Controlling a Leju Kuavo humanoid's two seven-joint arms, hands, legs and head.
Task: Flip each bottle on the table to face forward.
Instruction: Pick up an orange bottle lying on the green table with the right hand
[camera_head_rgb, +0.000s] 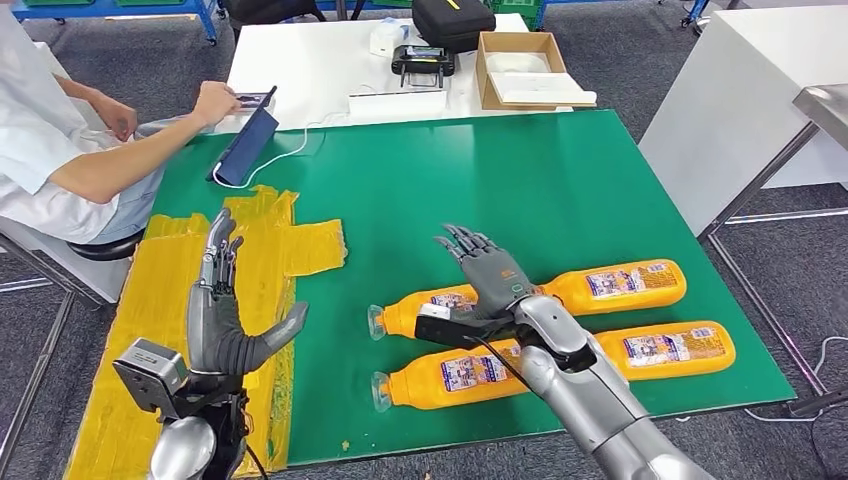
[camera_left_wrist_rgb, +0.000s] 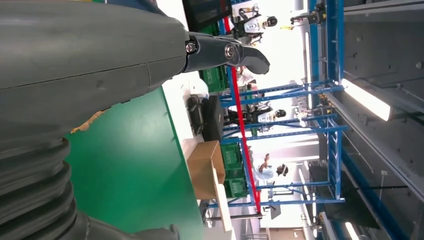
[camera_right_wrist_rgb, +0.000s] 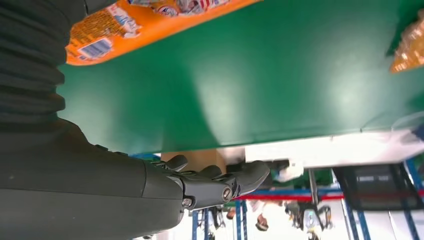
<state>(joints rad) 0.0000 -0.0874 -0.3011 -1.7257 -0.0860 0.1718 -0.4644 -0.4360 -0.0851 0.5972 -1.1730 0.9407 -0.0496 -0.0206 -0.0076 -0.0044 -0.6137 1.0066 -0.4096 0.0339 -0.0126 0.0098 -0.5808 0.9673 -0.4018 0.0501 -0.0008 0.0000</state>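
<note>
bottles (camera_head_rgb: 540, 330), 4 in 2 rows, lie label-up on the green mat (camera_head_rgb: 560, 180); right hand (camera_head_rgb: 487, 270) hovers open and empty over the far-left one, left hand (camera_head_rgb: 222, 310) open aside, so next likely checking or withdrawing.

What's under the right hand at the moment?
The right hand hovers open above the far-left bottle on the green mat; the hand and forearm cover part of that bottle's body.
</note>
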